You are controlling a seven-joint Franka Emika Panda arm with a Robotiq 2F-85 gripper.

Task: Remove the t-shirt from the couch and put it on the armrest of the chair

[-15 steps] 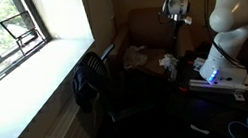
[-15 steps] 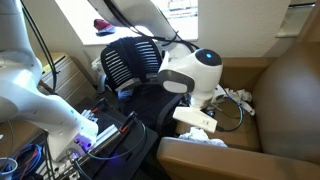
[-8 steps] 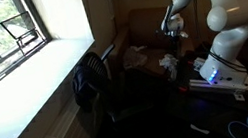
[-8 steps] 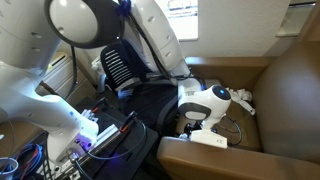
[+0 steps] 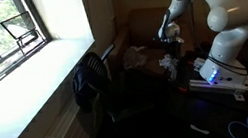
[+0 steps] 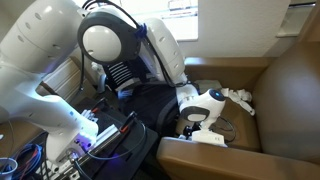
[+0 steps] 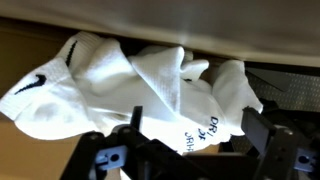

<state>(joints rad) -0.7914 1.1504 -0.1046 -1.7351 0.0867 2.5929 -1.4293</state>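
Note:
The t-shirt is a crumpled white garment with a black swoosh and printed letters. It lies on the brown couch (image 5: 139, 26) and fills the wrist view. It shows as a small white heap in both exterior views (image 5: 168, 64) (image 6: 238, 97). My gripper (image 7: 190, 152) is open and low over it, one finger on each side of the cloth's near edge. In an exterior view the gripper (image 5: 169, 39) hangs just above the heap. The black mesh-backed chair (image 5: 90, 81) stands beside the couch and also shows in the other exterior view (image 6: 126, 66); its armrest is hard to make out.
A window sill (image 5: 25, 85) runs along one side. The robot's base with lit electronics (image 5: 221, 75) stands close to the couch, with cables (image 6: 60, 150) beside it. The couch's brown armrest (image 6: 215, 160) rises in front of the gripper.
The arm has moved almost straight down above the couch, so the gripper now sits low over the white t-shirt. The t-shirt has not moved.

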